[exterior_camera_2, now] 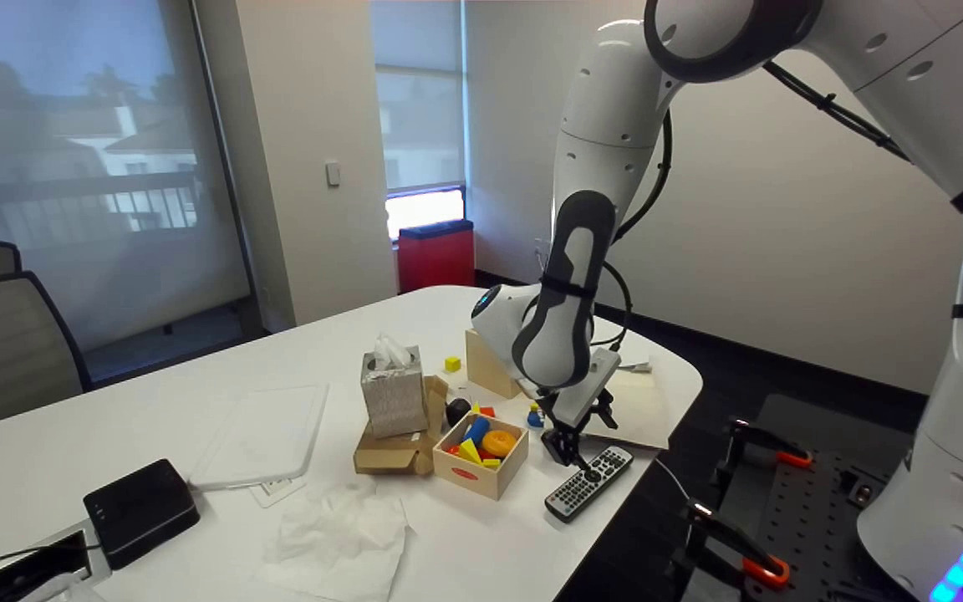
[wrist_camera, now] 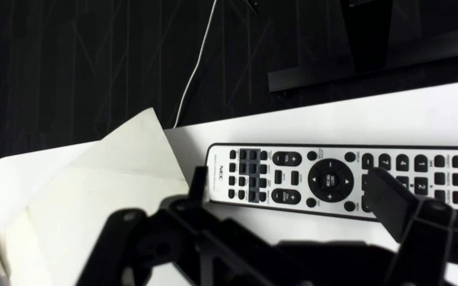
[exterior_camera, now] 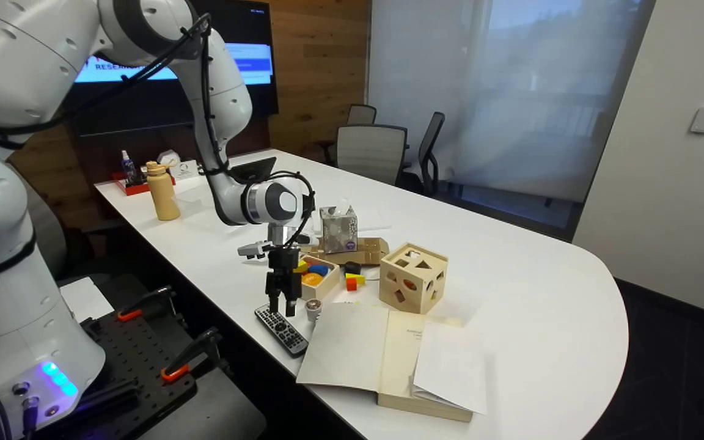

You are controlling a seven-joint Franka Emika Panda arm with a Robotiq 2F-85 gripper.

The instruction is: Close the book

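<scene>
Hanging over the remote control (wrist_camera: 330,180), the claw (exterior_camera: 282,310) is seen with its fingers spread wide and nothing gripped between them. The remote control is aligned lengthwise beneath the gap; its face is not touched by the fingertips. The book (exterior_camera: 396,354) is found lying open on the counter (exterior_camera: 547,305), just beside one end of the remote control and apart from the fingers. In an exterior view its thin side is spread toward the remote control (in the wrist view, one corner is seen past the counter's edge), while its thick side is partly covered by white sheets (exterior_camera: 453,366). A wooden cube (exterior_camera: 413,278) with cut-out holes is placed just behind the book as viewed there. Near the claw, in both exterior views, a wooden tray (exterior_camera_2: 483,480) filled with coloured blocks (exterior_camera_2: 498,443) is noted; beside it, a tissue box (exterior_camera_2: 394,393) is shown with brown cardboard (exterior_camera_2: 394,460) at its base. Farther along the counter, a yellow bottle (exterior_camera: 162,192) is stood upright.
</scene>
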